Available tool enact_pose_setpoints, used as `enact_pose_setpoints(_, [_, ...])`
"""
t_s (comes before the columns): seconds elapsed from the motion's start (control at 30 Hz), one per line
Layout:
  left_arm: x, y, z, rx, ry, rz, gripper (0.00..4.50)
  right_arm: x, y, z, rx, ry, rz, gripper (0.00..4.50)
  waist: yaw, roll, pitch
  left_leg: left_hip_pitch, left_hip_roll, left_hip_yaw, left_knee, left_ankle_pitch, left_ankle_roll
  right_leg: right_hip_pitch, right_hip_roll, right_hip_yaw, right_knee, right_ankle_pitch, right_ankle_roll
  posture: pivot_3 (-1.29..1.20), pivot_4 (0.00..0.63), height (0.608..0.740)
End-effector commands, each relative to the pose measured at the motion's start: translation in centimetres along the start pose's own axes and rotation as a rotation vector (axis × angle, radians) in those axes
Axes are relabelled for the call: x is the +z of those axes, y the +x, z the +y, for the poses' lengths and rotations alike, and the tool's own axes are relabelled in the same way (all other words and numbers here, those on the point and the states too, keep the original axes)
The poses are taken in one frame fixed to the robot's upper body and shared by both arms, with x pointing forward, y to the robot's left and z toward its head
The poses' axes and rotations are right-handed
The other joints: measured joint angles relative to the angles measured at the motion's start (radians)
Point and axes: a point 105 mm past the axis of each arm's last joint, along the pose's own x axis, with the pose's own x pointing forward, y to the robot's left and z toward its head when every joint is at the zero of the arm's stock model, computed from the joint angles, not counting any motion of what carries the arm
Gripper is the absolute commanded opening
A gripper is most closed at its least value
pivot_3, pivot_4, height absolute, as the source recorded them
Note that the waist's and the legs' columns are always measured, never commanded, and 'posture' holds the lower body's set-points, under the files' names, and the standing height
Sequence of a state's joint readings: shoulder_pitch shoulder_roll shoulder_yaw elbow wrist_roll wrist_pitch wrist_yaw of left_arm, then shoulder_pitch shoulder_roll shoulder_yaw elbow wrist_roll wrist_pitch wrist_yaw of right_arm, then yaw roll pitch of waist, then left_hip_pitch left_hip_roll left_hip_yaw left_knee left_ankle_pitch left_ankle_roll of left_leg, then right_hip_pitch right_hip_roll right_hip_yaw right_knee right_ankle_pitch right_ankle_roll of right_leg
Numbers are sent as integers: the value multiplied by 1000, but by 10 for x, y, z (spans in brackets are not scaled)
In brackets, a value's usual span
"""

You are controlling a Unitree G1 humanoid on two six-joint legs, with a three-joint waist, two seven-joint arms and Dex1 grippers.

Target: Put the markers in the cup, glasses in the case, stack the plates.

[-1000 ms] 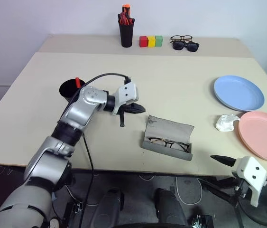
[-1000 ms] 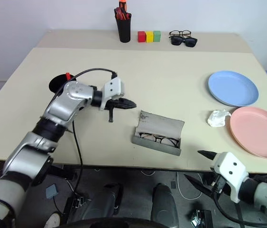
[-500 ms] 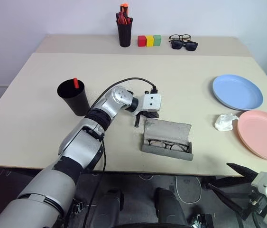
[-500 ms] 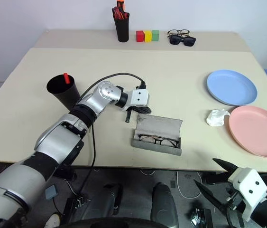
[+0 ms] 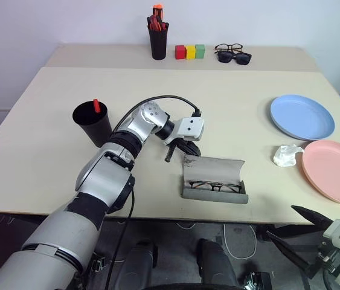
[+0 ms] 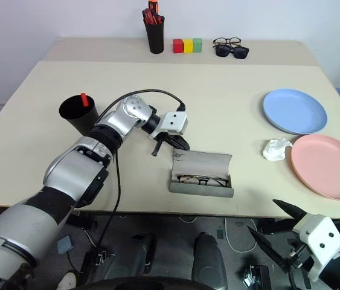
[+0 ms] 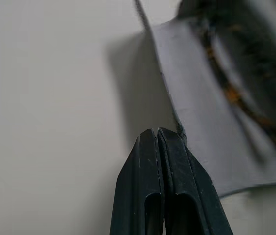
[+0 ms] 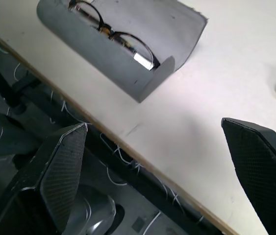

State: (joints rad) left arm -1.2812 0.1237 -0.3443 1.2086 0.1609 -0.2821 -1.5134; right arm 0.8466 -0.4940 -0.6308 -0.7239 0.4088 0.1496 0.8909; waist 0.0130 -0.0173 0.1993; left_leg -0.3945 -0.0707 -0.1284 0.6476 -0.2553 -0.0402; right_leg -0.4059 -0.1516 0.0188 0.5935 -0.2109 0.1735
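Note:
The grey case (image 5: 213,192) lies open near the table's front edge, its lid (image 5: 215,167) standing up. The thin wire-framed glasses (image 5: 212,186) lie inside it. My left gripper (image 5: 188,148) is shut and empty, its tip (image 7: 156,131) against the left end of the lid. The black cup (image 5: 93,124) stands to the left with a red marker (image 5: 96,105) sticking out of it. The light blue plate (image 5: 302,117) and the pink plate (image 5: 334,172) lie side by side at the right. My right gripper (image 5: 296,232) hangs open just in front of the table's front edge.
A crumpled white tissue (image 5: 287,156) lies between the case and the plates. At the back stand a black pen holder (image 5: 159,37) with red and orange pens, three coloured blocks (image 5: 188,52), and two other pairs of glasses (image 5: 235,54).
My left arm swung right from beside the cup to the case's left end. The lid, leaning back before, now stands more upright. The right gripper shifted a little at the table's edge.

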Motion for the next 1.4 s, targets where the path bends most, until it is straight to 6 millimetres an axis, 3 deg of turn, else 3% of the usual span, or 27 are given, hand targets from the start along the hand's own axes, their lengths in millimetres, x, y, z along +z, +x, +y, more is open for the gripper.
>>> enact_pose_setpoints(0.03, [4, -7, -9, -70, 41, -11, 39, 10, 3, 0, 11, -20, -25, 4500, -3, 0, 0, 0, 0, 0, 0, 0, 0, 0, 0, 0, 0, 0, 0, 0, 150, 739])
enact_pose_setpoints(0.43, [-4, 4, -59, -199, 101, -13, 39, 16, 10, -11, -19, 64, -65, 4500, 0, 2, -1, 1, 0, -2, 1, 0, 0, 1, 0, 1, 2, -1, -4, 0, 150, 739])
enact_pose_setpoints(0.63, [30, -15, -27, 88, 112, -206, 39, 15, 8, -48, -224, 98, -86, 4500, 2, 2, -1, 1, 0, -2, 2, 0, 0, 1, 0, 0, 2, -1, -5, 0, 150, 739])
enact_pose_setpoints(0.73, [51, -32, -29, 132, 84, -317, 39, 8, 7, -66, -311, 109, -72, 4500, -1, 2, -1, 1, 0, -2, 1, 0, 0, 1, 0, 0, 2, -1, -5, 0, 150, 739])
enact_pose_setpoints(0.87, [54, -39, -61, 15, 48, -325, 1341, -12, 7, -88, -376, 125, -15, 4500, -8, 6, -3, 2, 0, -2, -1, 0, 0, 1, 0, 1, 2, 1, -7, 0, 150, 739])
enact_pose_setpoints(1.07, [60, -36, -76, 24, 10, -340, 4383, -38, 17, -113, -404, 151, 53, 4500, -1, 6, -3, 3, 0, -1, 3, 0, 0, 3, 1, 1, 3, 1, -9, 0, 150, 739])
enact_pose_setpoints(1.4, [73, -29, -76, 82, 15, -364, 4448, -48, 44, -143, -388, 145, 51, 4500, -8, 8, -4, 4, 0, -1, 1, 0, 0, 2, 1, 1, 3, 2, -9, 0, 150, 739])
